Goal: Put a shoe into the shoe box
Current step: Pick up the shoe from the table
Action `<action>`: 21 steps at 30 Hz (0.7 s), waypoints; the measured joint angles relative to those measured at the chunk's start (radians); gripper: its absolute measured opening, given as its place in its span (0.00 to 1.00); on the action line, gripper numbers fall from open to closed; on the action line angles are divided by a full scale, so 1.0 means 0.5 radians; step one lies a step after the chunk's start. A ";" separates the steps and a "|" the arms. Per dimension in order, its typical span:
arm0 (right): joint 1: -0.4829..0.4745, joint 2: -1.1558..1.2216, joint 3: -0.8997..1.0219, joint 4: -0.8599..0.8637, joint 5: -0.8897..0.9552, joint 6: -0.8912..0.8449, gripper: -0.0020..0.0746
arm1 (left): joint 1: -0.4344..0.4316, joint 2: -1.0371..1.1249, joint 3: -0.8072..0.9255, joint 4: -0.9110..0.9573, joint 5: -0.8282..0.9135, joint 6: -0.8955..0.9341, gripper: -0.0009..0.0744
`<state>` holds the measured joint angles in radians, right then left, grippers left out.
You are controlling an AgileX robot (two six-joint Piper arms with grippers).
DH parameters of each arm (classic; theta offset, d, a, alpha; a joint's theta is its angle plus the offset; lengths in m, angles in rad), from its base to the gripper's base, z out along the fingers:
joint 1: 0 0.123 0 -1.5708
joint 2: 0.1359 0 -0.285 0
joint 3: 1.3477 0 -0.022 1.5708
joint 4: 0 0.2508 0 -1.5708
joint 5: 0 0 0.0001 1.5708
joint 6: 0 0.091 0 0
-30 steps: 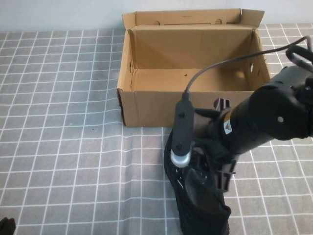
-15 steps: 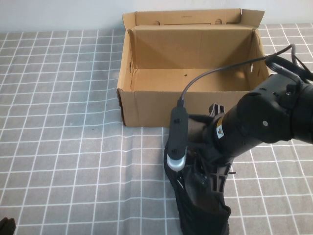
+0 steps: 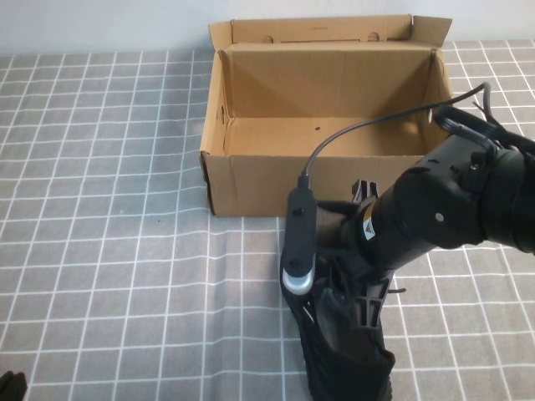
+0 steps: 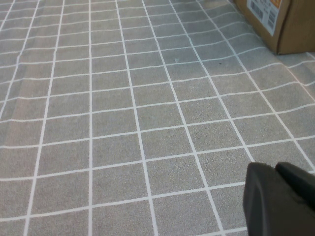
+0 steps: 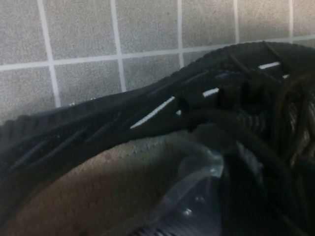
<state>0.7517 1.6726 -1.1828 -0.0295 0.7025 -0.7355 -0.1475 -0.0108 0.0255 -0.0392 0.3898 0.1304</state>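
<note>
1. at the lower centre of the high view, the shoe lies on the grey checked tablecloth, a black mesh sneaker running down to the bottom edge of the frame, just in front of the box.
2. over it, filling the right half of that frame, the right arm reaches down with the right gripper pressed onto the upper part of the shoe; whether its fingers are spread or clamped cannot be told, since arm and shoe hide them.
3. close up in the right wrist view, the shoe's side fills the frame, with white dash marks on the black mesh, laces to the right, and a bit of clear plastic low in the picture.
4. at the upper centre of the high view stands the shoe box, brown cardboard, open, its lid flap upright at the back, nothing visible inside.
5. at the bottom left corner of the high view, only a dark tip of the left gripper shows, well apart from shoe and box.
6. at the lower right of the left wrist view, the left gripper hovers over bare cloth, its two dark fingertips pressed together; a box corner with a printed label sits upper right.
</note>
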 joint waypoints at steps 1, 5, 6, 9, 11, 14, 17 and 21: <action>0.000 0.003 0.000 0.000 0.000 0.000 0.29 | 0.000 0.000 0.000 0.000 0.000 0.000 0.01; 0.003 0.012 0.000 0.000 0.000 0.036 0.14 | 0.000 0.000 0.000 0.000 0.000 0.000 0.01; 0.003 0.012 0.000 0.000 0.004 0.073 0.09 | 0.000 0.000 0.000 0.000 0.000 0.000 0.01; 0.003 0.008 0.000 -0.001 0.016 0.165 0.04 | 0.000 0.000 0.000 0.000 0.000 0.000 0.01; 0.003 -0.012 0.000 -0.006 0.041 0.220 0.03 | 0.000 0.000 0.000 0.000 0.000 0.000 0.01; 0.004 -0.100 0.000 -0.006 0.138 0.296 0.03 | 0.000 0.000 0.000 0.000 0.000 0.000 0.01; 0.008 -0.268 0.000 0.004 0.271 0.341 0.03 | 0.000 0.000 0.000 0.000 0.000 0.000 0.01; 0.008 -0.526 0.000 0.090 0.372 0.364 0.03 | 0.000 0.000 0.000 0.000 0.000 0.000 0.01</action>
<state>0.7555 1.4098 -1.1828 0.0153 0.8884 -0.5535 -0.1475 -0.0108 0.0255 -0.0392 0.3898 0.1304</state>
